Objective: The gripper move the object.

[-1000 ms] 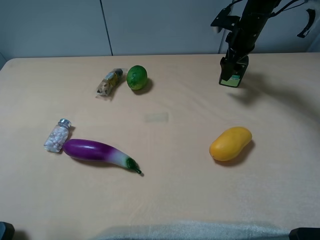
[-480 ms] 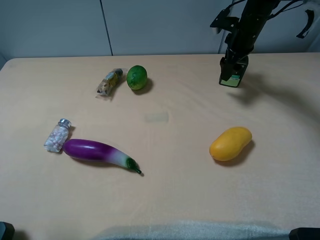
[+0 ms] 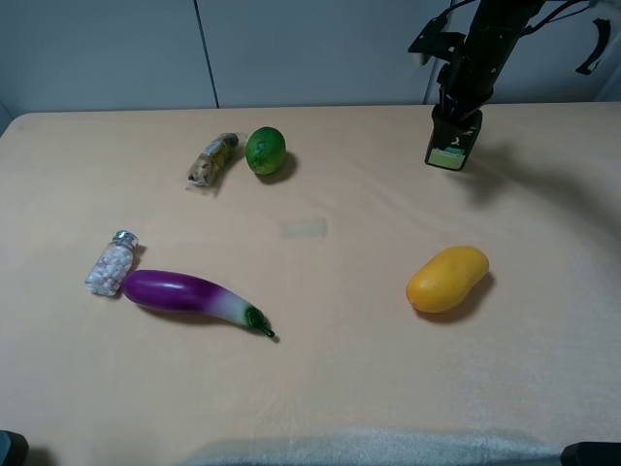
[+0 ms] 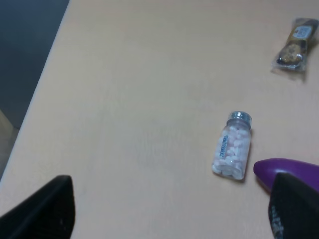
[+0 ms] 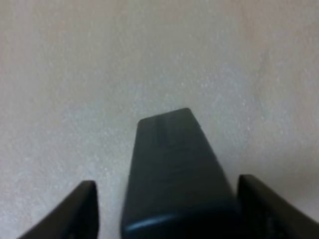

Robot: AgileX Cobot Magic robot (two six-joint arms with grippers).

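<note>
The object (image 3: 452, 144), a small black pump bottle with a green-and-white label, stands upright at the table's far right. My right gripper (image 3: 457, 115) comes down over its top from above. In the right wrist view the dark bottle (image 5: 174, 174) sits between the two fingers (image 5: 75, 214). A strip of bare table shows on one side, and the other finger is almost against it. My left gripper (image 4: 169, 211) hovers open over the table's left edge, holding nothing, out of the exterior high view.
A yellow mango (image 3: 447, 279) lies at front right. A green lime (image 3: 265, 149) and a wrapped snack (image 3: 212, 159) are at back left. A pill bottle (image 3: 114, 262) and a purple eggplant (image 3: 194, 296) lie at front left.
The right gripper's fingers have drawn in around the bottle's top. The arm stays in place; nothing else moved.
</note>
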